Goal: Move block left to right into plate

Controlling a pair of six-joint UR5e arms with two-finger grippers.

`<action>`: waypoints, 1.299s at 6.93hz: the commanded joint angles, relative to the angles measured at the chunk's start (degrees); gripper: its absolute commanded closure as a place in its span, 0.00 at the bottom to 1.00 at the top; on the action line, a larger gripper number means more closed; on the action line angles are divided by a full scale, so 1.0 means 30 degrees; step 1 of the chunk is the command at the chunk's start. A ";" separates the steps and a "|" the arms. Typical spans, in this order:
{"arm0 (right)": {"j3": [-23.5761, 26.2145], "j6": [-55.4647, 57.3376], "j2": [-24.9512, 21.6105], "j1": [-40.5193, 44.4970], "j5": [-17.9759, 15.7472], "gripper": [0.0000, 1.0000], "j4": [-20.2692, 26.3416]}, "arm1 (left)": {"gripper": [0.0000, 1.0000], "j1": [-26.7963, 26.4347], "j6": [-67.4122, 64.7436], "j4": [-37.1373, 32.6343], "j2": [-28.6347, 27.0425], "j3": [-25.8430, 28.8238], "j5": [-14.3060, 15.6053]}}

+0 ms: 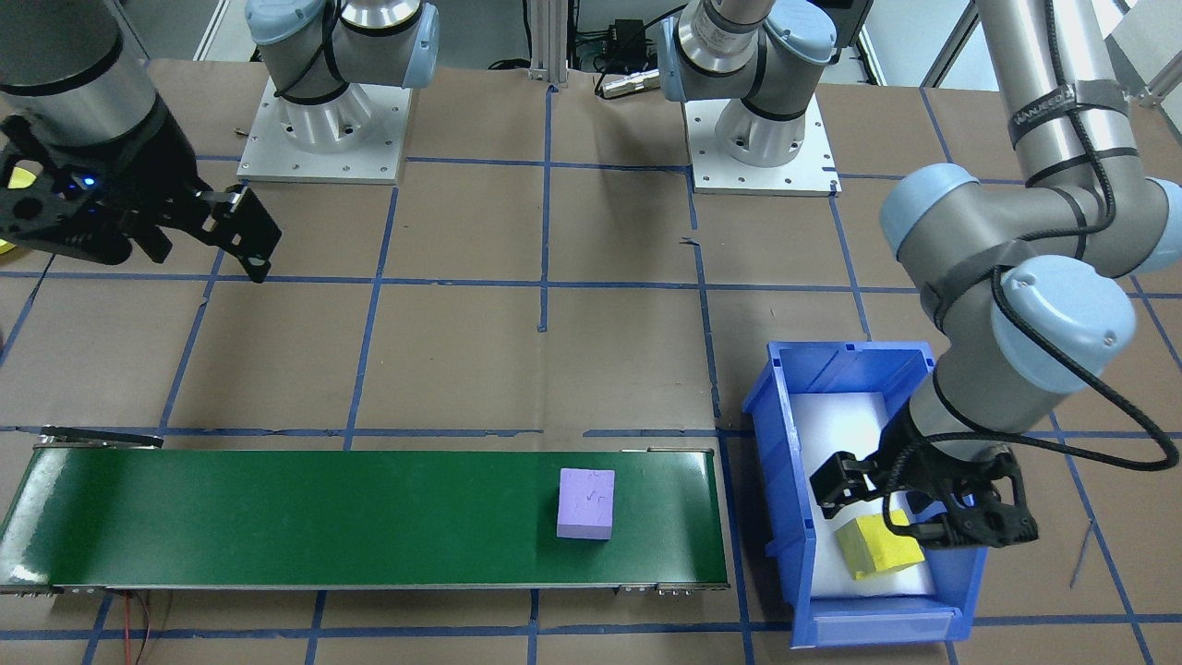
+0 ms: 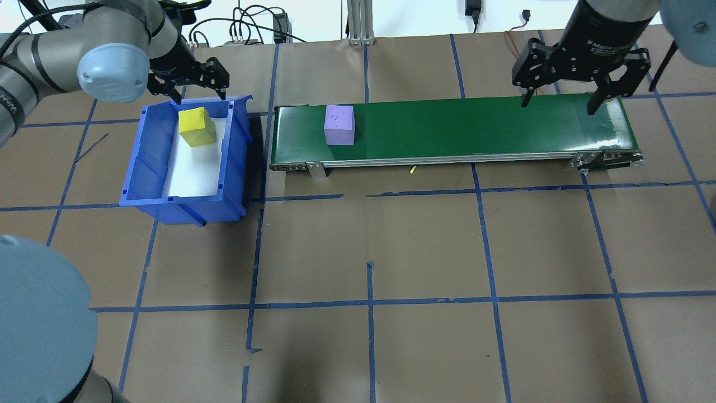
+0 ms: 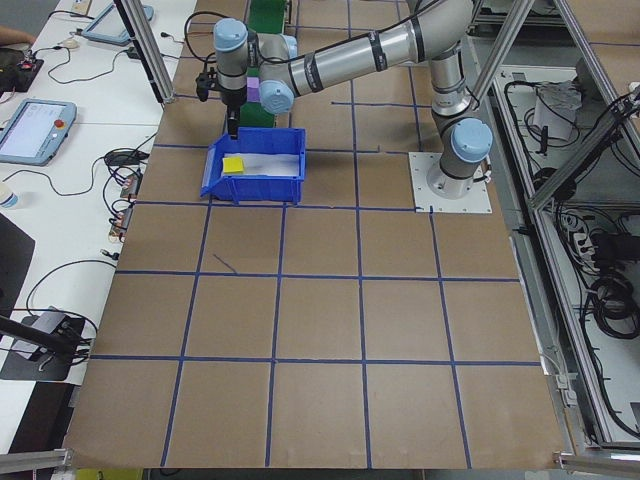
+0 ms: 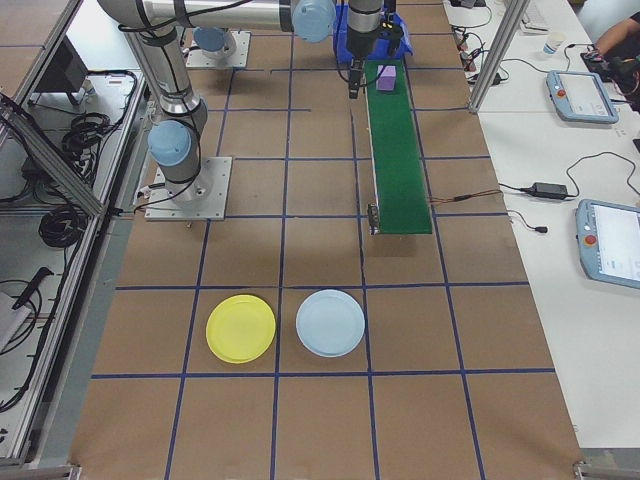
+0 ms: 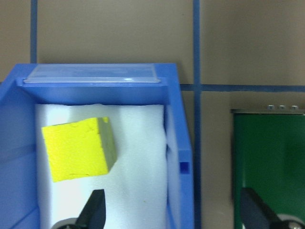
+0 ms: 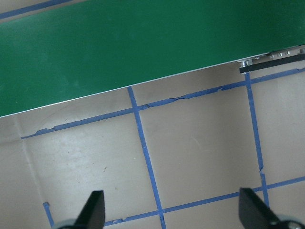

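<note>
The purple block (image 2: 339,125) sits on the green belt (image 2: 475,126), near the belt's end beside the blue bin (image 2: 146,157), while a yellow block (image 2: 196,126) lies on the white padding inside that bin. The left gripper (image 2: 193,84) hangs over the far end of the bin with its jaws spread and nothing between them; its wrist view shows one finger above the padding and the other out past the bin wall, toward the belt. The right gripper (image 2: 559,95) hovers over the bare table beside the belt, jaws also spread wide and empty. The yellow plate (image 4: 240,328) lies on the table well away from the belt, next to a pale blue plate (image 4: 331,323) that is seen only in the right side view. The step in hand looks like moving the left gripper to the yellow block in the bin. To do it well, the left gripper should keep its jaws wide and centred over the block, descend only once the block is squarely between the fingers, close on two flat opposite faces, and lift straight up before swinging clear of the bin.
</note>
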 commanded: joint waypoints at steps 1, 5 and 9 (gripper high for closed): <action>0.0335 -0.0082 0.0019 -0.2520 -0.0101 0.00 0.0063 | 0.00 0.1145 0.0597 0.0855 -0.1284 0.0019 -0.0018; 0.0339 -0.2250 0.0134 -0.5107 -0.1363 0.00 -0.0054 | 0.00 0.1147 -0.1309 0.2473 -0.2961 -0.0273 -0.0282; -0.2031 -0.6214 0.2211 -0.5109 0.1004 0.00 -0.1954 | 0.63 0.1088 -0.1369 0.2473 -0.2758 -0.0333 -0.0575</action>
